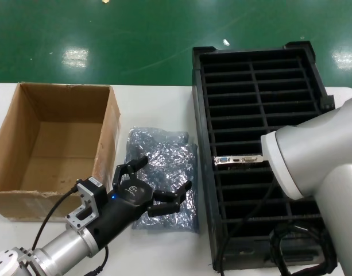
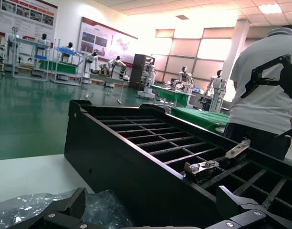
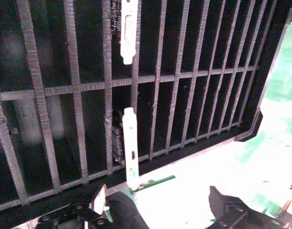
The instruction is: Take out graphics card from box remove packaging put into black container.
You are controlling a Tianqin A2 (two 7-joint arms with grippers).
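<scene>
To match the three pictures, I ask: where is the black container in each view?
Head view: container on the table's right side.
Left wrist view: across the picture's centre, seen low from its side wall.
Right wrist view: fills most of the picture, seen from above.
Shared landmark: silver card bracket standing in a slot.

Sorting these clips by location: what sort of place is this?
Likely a robotics lab or demo hall: humanoid robots line green tables on a glossy green floor, with display posters along the wall.

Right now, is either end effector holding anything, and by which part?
Nothing is held. The left end effector is open above the packaging; the right end effector is open over the black container, where a graphics card sits slotted.
</scene>
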